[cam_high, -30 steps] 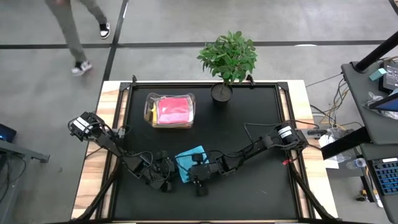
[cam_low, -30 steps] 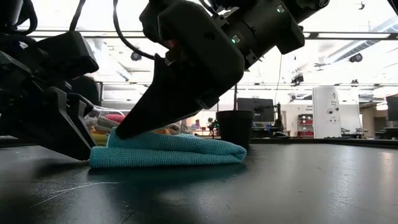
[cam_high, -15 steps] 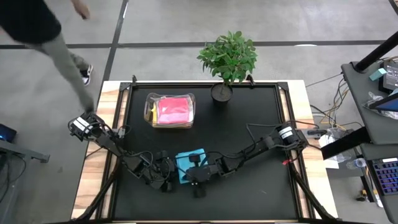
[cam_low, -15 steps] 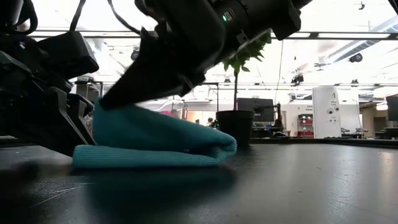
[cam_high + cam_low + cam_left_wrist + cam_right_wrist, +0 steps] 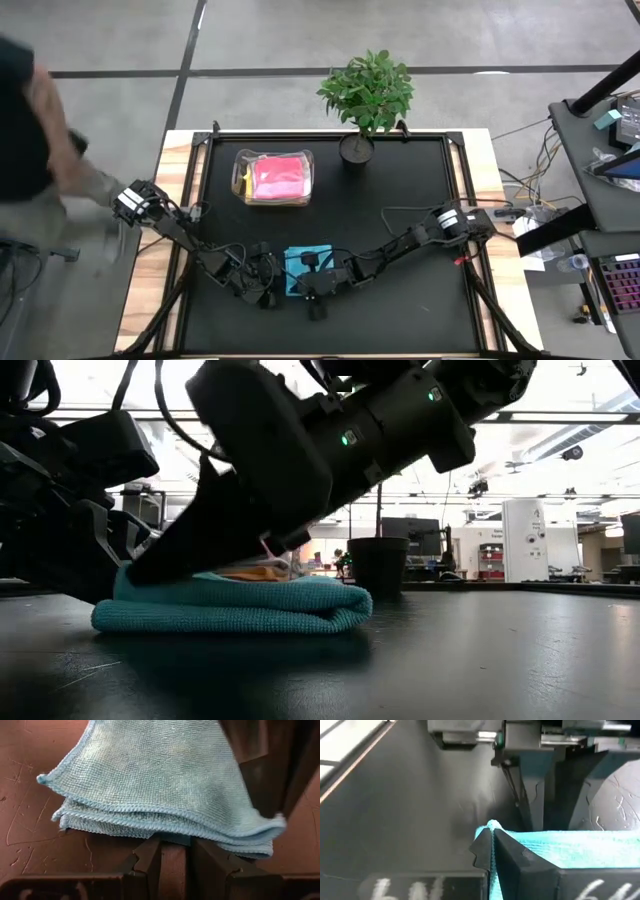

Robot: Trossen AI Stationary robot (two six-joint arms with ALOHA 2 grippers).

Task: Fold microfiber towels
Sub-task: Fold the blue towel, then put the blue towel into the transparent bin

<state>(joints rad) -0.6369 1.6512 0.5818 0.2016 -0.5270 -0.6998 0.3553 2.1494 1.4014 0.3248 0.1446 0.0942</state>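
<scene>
Your right gripper (image 5: 492, 842) pinches the soft, limp teal towel (image 5: 303, 268); take its hemmed edge. Left fingers (image 5: 150, 857) rest against its bottom layers.

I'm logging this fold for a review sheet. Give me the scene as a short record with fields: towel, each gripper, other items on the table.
towel: teal towel, folded in layers, lying flat on the black table near its front edge
right gripper: right gripper shut on the teal towel, pinching its edge, low over the cloth
left gripper: left gripper at the towel's other side, fingers against the bottom layers
box: clear plastic box holding a pink towel, at the table's back
plant: potted plant at the back edge
</scene>
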